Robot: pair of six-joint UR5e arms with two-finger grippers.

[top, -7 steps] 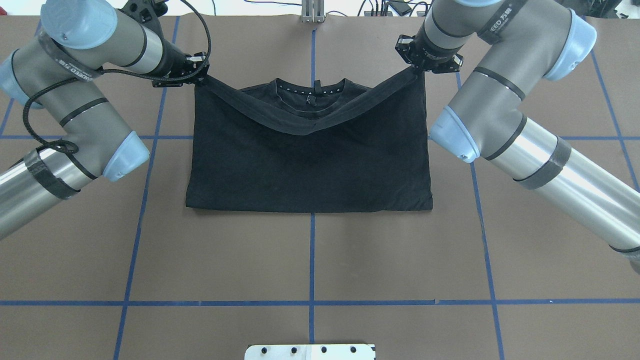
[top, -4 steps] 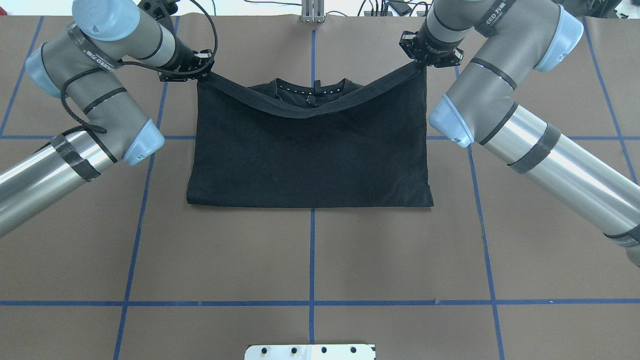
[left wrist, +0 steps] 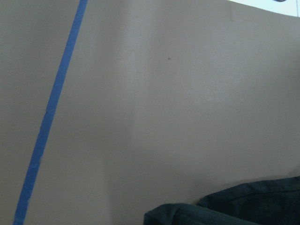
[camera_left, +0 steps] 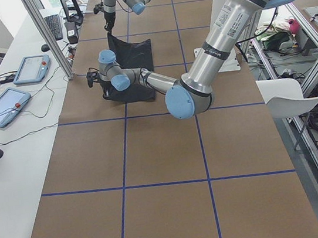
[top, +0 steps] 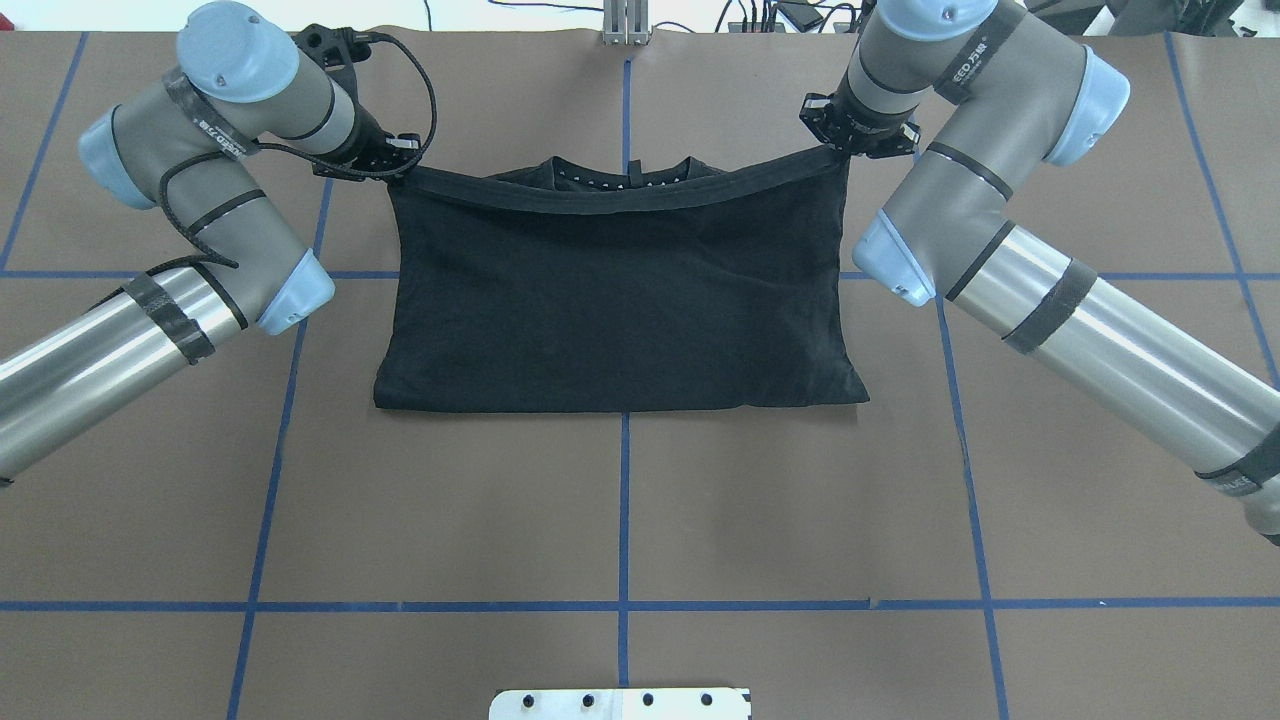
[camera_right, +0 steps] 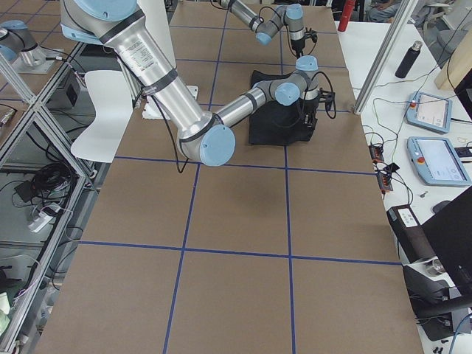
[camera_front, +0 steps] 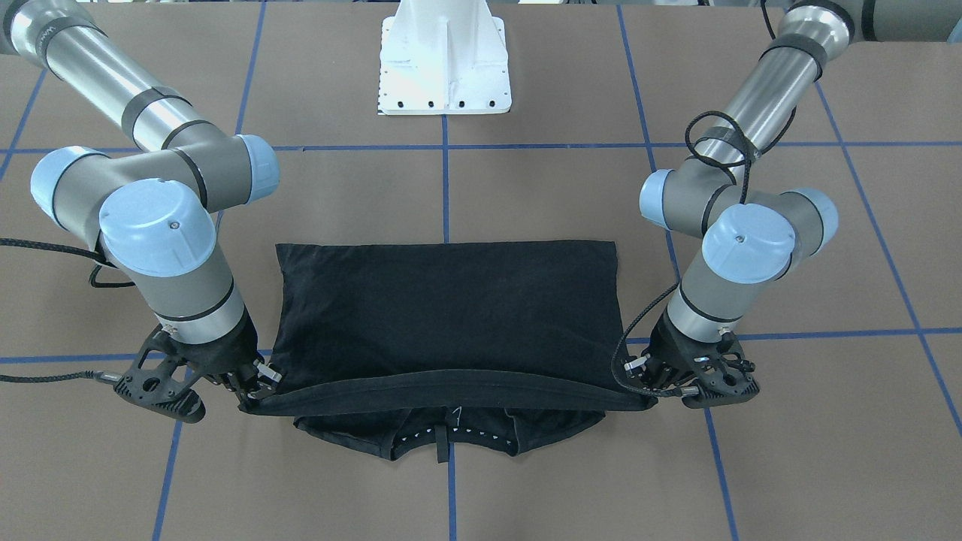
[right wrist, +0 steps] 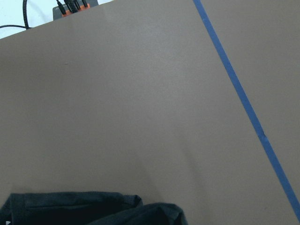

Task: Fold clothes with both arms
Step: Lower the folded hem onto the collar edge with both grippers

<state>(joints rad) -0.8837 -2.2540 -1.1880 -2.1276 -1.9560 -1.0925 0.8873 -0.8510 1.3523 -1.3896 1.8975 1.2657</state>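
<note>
Left gripper [top: 398, 168], right gripper [top: 843, 148]: each clamped on a hem corner of T-shirt [top: 620, 300]. Overhead, hem half-covers collar [top: 620, 172]; front view shows more. Pedestal [camera_front: 445, 68] beyond.

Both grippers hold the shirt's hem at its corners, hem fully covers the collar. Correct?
Not quite. The left gripper and right gripper do hold the hem of the T-shirt at its corners, but the collar sticks out past it, uncovered: overhead exterior view.

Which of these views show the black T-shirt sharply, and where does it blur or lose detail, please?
Overhead exterior: the T-shirt is sharp and evenly lit, though its black hides folds. Exterior front-facing: equally sharp. Wrist views: cloth at the bottom edge looks soft. Side views: too small for detail.
</note>
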